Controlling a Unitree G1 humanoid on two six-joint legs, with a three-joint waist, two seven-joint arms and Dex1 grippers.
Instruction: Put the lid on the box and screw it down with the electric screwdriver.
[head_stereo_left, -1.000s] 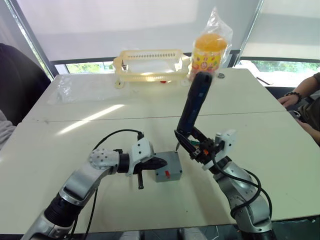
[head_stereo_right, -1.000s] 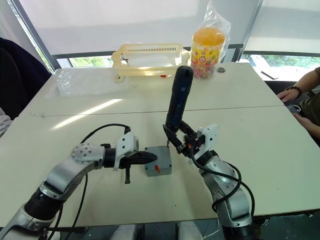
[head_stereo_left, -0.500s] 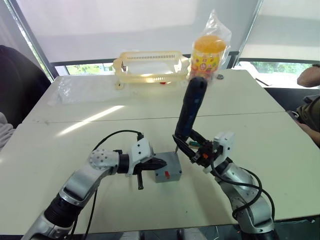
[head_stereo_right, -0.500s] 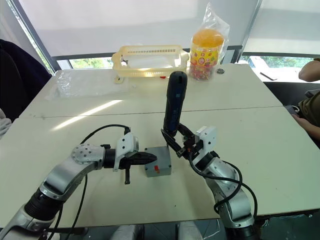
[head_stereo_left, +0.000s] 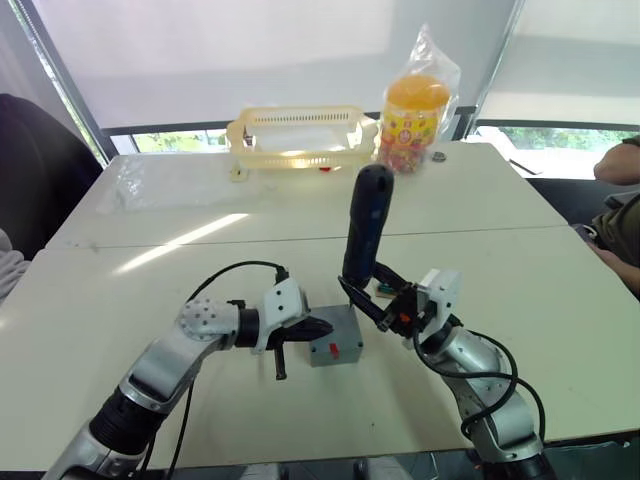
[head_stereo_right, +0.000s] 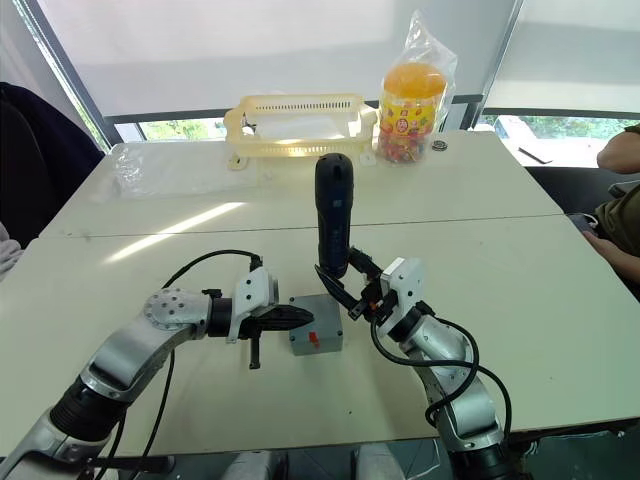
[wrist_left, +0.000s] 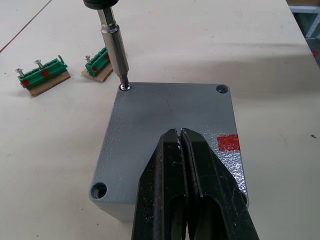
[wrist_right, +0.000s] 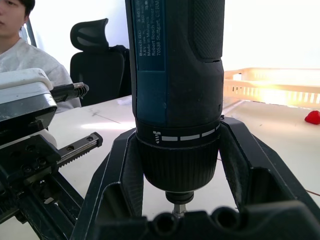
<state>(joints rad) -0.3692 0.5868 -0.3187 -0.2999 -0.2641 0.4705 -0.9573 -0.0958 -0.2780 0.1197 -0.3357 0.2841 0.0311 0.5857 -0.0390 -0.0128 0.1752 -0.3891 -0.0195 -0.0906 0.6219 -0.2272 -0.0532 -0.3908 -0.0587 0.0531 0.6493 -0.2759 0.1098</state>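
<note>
Right gripper (head_stereo_left: 372, 299) is clamped around the lower body of the electric screwdriver (head_stereo_left: 364, 226), which stands nearly upright over the far right corner of the box (head_stereo_left: 337, 336). Its metal bit (wrist_left: 114, 50) touches a screw (wrist_left: 125, 87) set in a corner hole of the lid (wrist_left: 165, 130), close to the lid's far edge. The lid sits flat on the box, its edges lining up with the box walls. Two other corner holes (wrist_left: 222, 89) show as open. A red mark (head_stereo_left: 333, 349) shows on the box's near side.

The left gripper (wrist_left: 181, 150) has its fingers pressed together, resting on top of the lid near its left edge.

The box stands toward the near edge of the table (head_stereo_left: 150, 270), with bare tabletop all round it. Two small green blocks (wrist_left: 41, 74) lie on the table just beyond the box, apart from it. Well away, by the far edge, stand a yellow basket (head_stereo_left: 298, 131) and a bagged orange jar (head_stereo_left: 416, 107). A person's arm (head_stereo_left: 616, 170) shows beyond the right edge of the table.
</note>
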